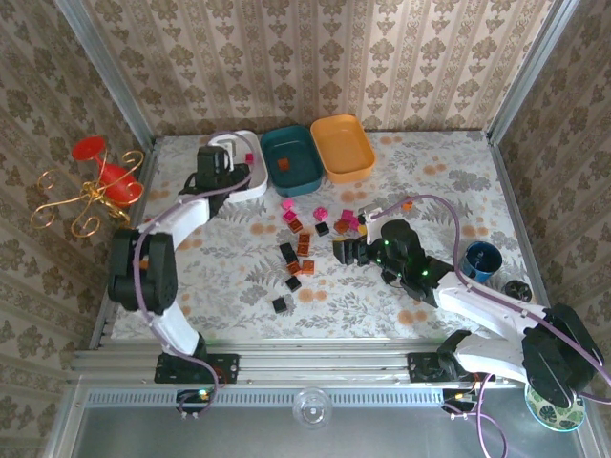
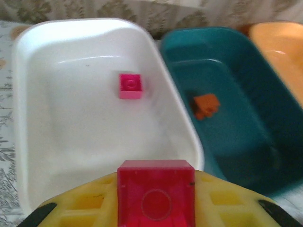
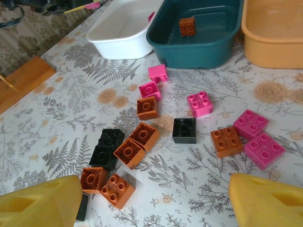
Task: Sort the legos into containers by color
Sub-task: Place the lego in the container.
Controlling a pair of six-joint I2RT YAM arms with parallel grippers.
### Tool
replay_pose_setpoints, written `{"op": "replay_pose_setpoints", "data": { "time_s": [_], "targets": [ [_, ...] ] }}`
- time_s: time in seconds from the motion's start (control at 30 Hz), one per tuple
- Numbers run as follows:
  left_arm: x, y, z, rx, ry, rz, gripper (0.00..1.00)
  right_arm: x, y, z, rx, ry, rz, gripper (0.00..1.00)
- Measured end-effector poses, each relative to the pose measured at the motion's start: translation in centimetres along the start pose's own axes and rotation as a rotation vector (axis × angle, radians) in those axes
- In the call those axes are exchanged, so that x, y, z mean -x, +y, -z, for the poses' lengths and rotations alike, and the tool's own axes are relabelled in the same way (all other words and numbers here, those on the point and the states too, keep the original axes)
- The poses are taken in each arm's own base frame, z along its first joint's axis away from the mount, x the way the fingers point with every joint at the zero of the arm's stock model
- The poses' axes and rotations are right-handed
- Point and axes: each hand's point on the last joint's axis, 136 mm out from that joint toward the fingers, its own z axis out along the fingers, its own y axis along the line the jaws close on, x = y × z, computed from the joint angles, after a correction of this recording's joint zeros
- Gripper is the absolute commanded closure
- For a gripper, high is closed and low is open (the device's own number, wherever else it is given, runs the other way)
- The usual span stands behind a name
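Note:
My left gripper (image 2: 155, 215) is shut on a magenta lego (image 2: 155, 187) and holds it over the near rim of the white tray (image 2: 57, 142), where another pink lego (image 2: 130, 86) lies. One orange lego (image 2: 206, 106) sits in the teal tray (image 2: 246, 142); the orange tray (image 2: 279, 47) is beyond. From above, the left gripper (image 1: 229, 160) hangs at the white tray (image 1: 253, 183). My right gripper (image 3: 156, 201) is open well above the table, in front of scattered orange (image 3: 129, 152), black (image 3: 184, 130) and pink legos (image 3: 200, 103). From above, the right gripper (image 1: 344, 250) sits right of the pile (image 1: 298, 243).
A small blue cup (image 1: 482, 260) stands at the right, behind my right arm. A red and gold ornament (image 1: 95, 181) sits beyond the table's left edge. A flat orange-brown mat (image 3: 23, 80) lies to the left of the legos.

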Motion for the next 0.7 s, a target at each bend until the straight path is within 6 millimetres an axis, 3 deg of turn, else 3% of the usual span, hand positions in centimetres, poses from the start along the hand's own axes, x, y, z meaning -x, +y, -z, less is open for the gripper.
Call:
{"op": "replay_pose_setpoints", "data": {
  "time_s": [0.13,0.23,0.4,0.47,0.57,0.7],
  "targets": [
    [0.6,2.6,-4.4,0.041,0.039,0.03,0.58,-0.2,-0.9,-0.2,-0.051,0.0,0.0,0.17],
    [0.1,3.6,-6.6,0.057,0.08,0.04,0.44,-0.7,-1.7,-0.5,-0.094,0.016,0.001,0.17],
    [-0.5,3.3,-7.0,0.045,0.108,0.044,0.25,-2.1,-2.6,-1.2,-0.135,0.058,0.001,0.17],
    [-0.6,2.8,-5.9,0.036,0.1,0.041,0.23,-2.5,-2.8,-1.4,-0.144,0.072,0.001,0.17],
    [-1.2,1.6,-2.0,0.013,0.082,0.037,0.2,-2.8,-3.1,-1.6,-0.159,0.08,0.002,0.17],
    [-2.7,-2.8,4.4,-0.088,0.012,-0.003,0.17,-3.0,-3.3,-1.7,-0.168,0.085,0.003,0.17]
  ]
}}
